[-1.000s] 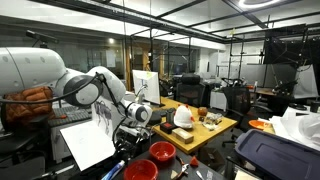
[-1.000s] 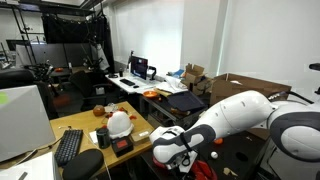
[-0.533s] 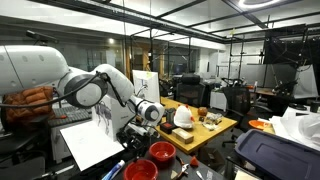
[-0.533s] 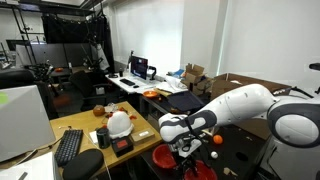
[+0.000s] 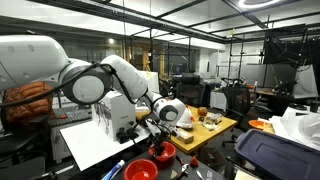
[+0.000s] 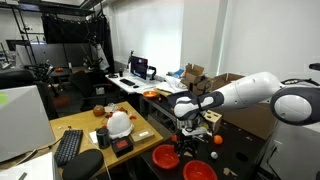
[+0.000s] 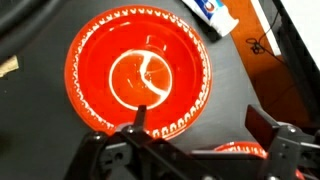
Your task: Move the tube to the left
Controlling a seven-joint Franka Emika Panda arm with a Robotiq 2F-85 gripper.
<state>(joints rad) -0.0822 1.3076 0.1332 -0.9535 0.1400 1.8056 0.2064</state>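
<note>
In the wrist view, a red bowl (image 7: 140, 75) is filling the left and middle of the dark bench (image 7: 30, 125), and it is sitting empty. Below it the gripper (image 7: 200, 128) is hanging with its claw spread wide and nothing between the fingers. The rim of a second red bowl (image 7: 232, 150) is just showing at the bottom edge.

Further right, at the top of that view, the tube (image 7: 214, 12) is lying flat on the bench just beside the first bowl's rim, apart from the claw. Only a white section with red and blue print is showing, and the rest is running out of the picture. In one exterior view it is showing beside the front red bowl, but in the other it is too small to pick out with certainty.

The tube is likely light and slim, with a smooth, rounded skin that may roll or slip and could dent if squeezed hard. Gripping it across the middle of its blue body, claw square to its length, looks like the safest hold.
</note>
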